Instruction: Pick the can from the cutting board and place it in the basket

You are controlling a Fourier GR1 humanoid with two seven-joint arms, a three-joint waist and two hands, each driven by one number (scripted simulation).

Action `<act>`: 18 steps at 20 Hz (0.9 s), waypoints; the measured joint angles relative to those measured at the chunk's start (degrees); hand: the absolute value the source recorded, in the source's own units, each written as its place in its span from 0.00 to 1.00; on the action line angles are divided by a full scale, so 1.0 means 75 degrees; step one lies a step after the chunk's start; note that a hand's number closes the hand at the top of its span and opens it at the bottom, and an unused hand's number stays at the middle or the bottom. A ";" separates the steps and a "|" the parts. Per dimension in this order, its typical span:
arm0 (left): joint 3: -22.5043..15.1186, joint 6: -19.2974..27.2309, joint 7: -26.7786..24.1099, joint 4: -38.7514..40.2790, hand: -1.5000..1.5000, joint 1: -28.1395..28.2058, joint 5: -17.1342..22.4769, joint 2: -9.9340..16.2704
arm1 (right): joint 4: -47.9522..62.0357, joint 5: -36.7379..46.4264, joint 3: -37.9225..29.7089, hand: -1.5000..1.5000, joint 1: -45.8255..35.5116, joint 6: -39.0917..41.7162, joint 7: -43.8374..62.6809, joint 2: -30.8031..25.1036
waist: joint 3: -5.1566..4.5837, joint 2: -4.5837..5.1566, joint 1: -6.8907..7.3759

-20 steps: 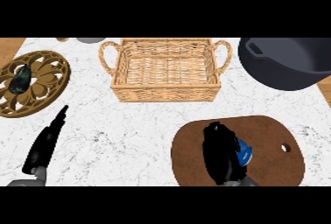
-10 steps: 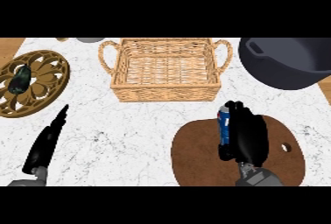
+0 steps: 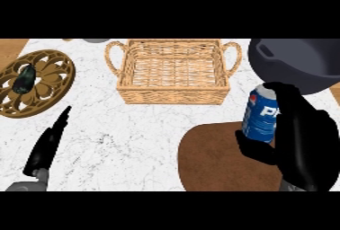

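Since the earlier frame the can (image 3: 260, 116) is riding higher and farther, now held upright over the far edge of the board (image 3: 212, 159), with the right hand (image 3: 302, 139) having come up with it. Right hand: fingers and thumb curling round the can's right side and base, pinching it; blue label facing left. Basket (image 3: 174, 71): wicker, two handles, sitting at far centre, just left of and beyond the can, nothing showing inside. Left hand (image 3: 46, 146): resting at near left, fingers straight and pressed together, touching nothing. Trivet (image 3: 33, 83): ornate, far left, carrying a small dark object. Pot (image 3: 299, 58): dark, far right, close behind the can. Handling note: the carry is under way; the can is likely needing to travel left and far, clearing the basket's near rim before descending, keeping upright and steering clear of the pot and the right handle.
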 measured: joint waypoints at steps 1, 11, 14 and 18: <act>0.0023 -0.0069 0.0063 -0.0062 0.50 -0.0029 0.0030 0.0020 | -0.0258 -0.0093 -0.0102 1.00 -0.0166 0.0273 0.0007 -0.0021 | 0.0000 0.0001 0.0013; 0.0040 -0.0128 0.0001 -0.0036 0.50 -0.0031 -0.0124 -0.0102 | -0.1222 -0.1594 -0.0828 1.00 -0.2746 0.2546 0.1096 0.0626 | -0.0003 0.0007 0.0098; 0.0049 -0.0146 -0.0047 -0.0017 0.50 0.0010 -0.0159 -0.0151 | -0.0891 -0.2140 -0.0935 1.00 -0.3674 0.2687 0.1510 0.0686 | -0.0006 0.0004 0.0117; 0.0101 -0.0194 -0.0111 -0.0003 0.50 0.0017 -0.0195 -0.0161 | -0.0130 -0.2713 -0.1141 1.00 -0.4589 0.2534 0.1818 0.0718 | -0.0006 0.0009 0.0131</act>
